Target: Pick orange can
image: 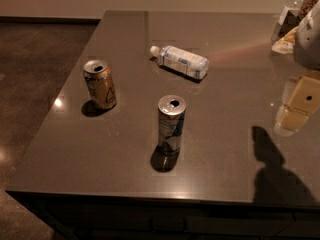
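The orange can stands upright on the left part of the dark table, near its left edge. It is short and orange-gold, with a silver top, an open pull-tab hole and a dark triangular mark on its side. My gripper hangs over the table's right side, far to the right of the orange can and apart from it. It holds nothing that I can see. Its shadow falls on the table below it.
A taller slim silver-and-blue can stands mid-table, right of and nearer than the orange can. A clear plastic bottle with a white cap lies on its side behind them. Bags and a bottle crowd the far right corner. The floor lies left.
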Robot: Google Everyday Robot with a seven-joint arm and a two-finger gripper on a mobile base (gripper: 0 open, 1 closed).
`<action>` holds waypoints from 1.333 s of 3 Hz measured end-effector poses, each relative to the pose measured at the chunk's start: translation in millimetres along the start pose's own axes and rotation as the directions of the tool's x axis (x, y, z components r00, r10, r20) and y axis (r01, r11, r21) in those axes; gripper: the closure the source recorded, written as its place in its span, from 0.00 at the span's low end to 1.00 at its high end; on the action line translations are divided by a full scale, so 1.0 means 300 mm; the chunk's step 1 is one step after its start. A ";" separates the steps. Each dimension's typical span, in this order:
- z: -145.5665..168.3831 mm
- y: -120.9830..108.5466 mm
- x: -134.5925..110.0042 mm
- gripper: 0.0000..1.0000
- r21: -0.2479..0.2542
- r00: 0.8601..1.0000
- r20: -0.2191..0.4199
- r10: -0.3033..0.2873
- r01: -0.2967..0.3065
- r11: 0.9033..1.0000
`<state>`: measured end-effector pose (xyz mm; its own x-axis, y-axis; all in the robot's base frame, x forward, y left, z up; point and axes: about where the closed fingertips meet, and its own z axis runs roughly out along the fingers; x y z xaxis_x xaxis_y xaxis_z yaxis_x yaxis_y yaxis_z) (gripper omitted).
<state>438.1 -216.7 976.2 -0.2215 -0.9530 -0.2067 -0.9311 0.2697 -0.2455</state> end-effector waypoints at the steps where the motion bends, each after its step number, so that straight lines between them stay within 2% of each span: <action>1: 0.000 0.000 0.000 0.00 0.000 1.000 0.000 0.000 0.000 1.000; 2: 0.001 -0.035 -0.062 0.00 -0.005 0.998 0.069 0.010 -0.010 1.000; 4: 0.042 -0.148 -0.343 0.00 -0.021 0.981 0.196 0.013 -0.009 1.000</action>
<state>505.9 -128.9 996.5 -0.1727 -0.9038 -0.3916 -0.9349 0.2756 -0.2237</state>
